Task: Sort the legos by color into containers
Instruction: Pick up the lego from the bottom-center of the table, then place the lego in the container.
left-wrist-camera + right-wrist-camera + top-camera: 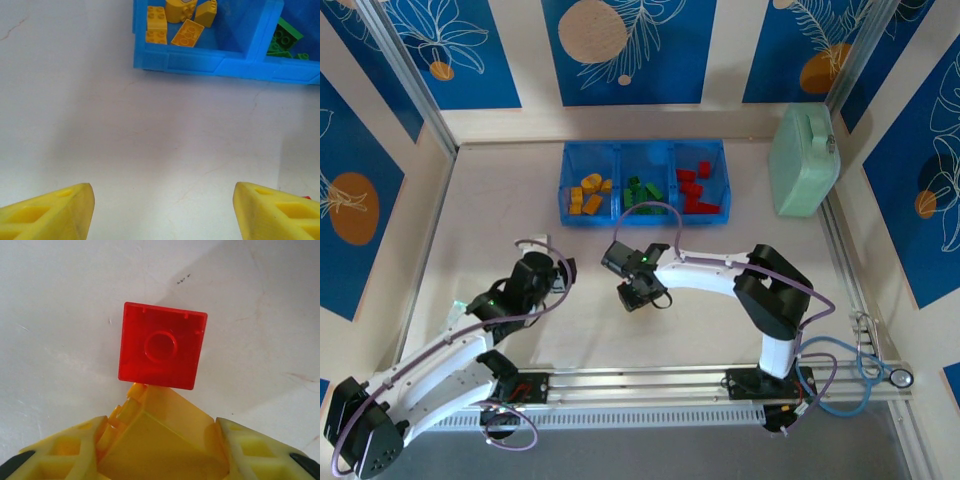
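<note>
On your left, the left fingers [50,215] stand well apart over the white worktop [150,130], with nothing between them. In the top view that arm reaches in from the near left corner, and its tip lies well short of the translucent blue rectangular plastic tray [642,218] at the far side.

Look at the tray's three side-by-side compartments. The left one holds the yellow-orange studded plastic bricks [590,195], which you also see past the tray's near wall in the left wrist view. The middle one holds the green studded plastic bricks [642,192].

In front of the middle compartment, and well apart from the tray, your right arm bends in from the right. The right fingers [60,455] are clamped on a translucent yellow-orange plastic brick [165,412], which fills the gap and touches both of them. Just beyond it, touching its far end, sits a translucent red square plastic brick [161,346], its hollow underside with a round tube turned toward the wrist camera. You cannot tell whether the pair rests on the worktop or hangs above it.

The tray's right compartment holds the red studded plastic bricks [696,190]. Further right, near the tray, stands a pale mint-green handled plastic case [803,160].
</note>
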